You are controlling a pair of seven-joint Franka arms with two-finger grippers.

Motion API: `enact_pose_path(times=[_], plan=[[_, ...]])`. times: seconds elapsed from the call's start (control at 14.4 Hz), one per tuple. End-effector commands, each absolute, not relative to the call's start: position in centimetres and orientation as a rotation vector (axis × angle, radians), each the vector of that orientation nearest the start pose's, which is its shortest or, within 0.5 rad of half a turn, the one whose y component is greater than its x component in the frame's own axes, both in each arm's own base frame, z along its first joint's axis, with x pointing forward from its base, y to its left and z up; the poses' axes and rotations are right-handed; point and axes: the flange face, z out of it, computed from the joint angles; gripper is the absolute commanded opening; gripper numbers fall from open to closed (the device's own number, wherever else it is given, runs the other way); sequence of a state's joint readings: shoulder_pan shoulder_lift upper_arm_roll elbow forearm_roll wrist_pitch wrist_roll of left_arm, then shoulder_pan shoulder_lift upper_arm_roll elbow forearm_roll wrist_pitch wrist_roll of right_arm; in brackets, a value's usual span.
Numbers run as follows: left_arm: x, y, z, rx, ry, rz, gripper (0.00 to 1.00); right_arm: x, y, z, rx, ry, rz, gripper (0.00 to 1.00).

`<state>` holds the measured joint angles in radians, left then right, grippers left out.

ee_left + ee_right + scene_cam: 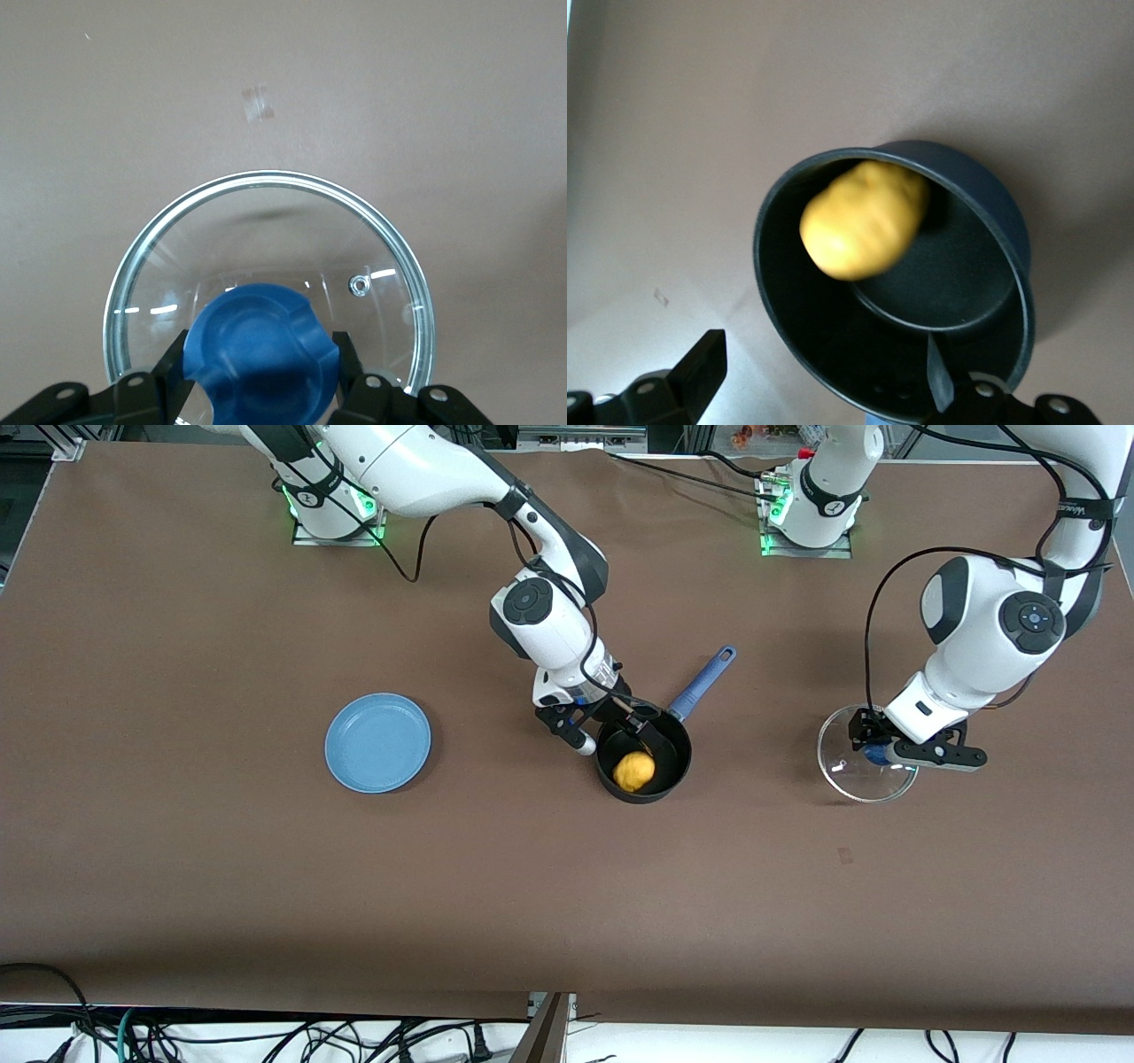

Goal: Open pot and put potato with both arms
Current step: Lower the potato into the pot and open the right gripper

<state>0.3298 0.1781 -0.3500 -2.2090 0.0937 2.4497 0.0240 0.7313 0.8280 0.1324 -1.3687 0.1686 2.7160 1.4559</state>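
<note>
One lumpy yellow potato (633,770) in black pot (673,775) — right claw (611,731) wide above; left claw (895,748) grips lid (842,775).

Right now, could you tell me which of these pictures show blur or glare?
Right wrist view: the potato is soft with blur inside the sharper pot. Left wrist view: small bright glints on the glass lid. Front view: even light, green glow at the arm bases.
</note>
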Motion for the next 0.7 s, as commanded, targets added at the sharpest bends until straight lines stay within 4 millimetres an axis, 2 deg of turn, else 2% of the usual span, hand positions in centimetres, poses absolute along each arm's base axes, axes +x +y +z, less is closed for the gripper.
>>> enact_pose_path(times=[0.0,0.14,0.28,0.42,0.56,0.63], plan=[[54.7,-0.7,31.1,-3.142,0.185,-0.148,0.33,54.6,56.3,29.8,-2.461,1.000,-0.019,1.00],[53.9,-0.2,29.7,-3.141,0.176,-0.178,0.33,56.4,54.1,32.3,-2.593,0.929,0.022,1.00],[53.3,0.2,28.1,-3.146,0.166,-0.200,0.33,57.8,50.6,34.8,-2.742,0.770,0.072,1.00],[53.0,0.6,26.8,-3.155,0.149,-0.224,0.33,59.4,45.8,37.7,-2.875,0.528,0.138,1.00],[53.0,0.7,25.5,-3.164,0.147,-0.228,0.33,60.9,41.0,39.8,-2.951,0.259,0.188,1.00],[53.0,0.7,25.0,-3.168,0.145,-0.235,0.33,61.9,37.8,41.8,-2.970,0.172,0.188,1.00]])
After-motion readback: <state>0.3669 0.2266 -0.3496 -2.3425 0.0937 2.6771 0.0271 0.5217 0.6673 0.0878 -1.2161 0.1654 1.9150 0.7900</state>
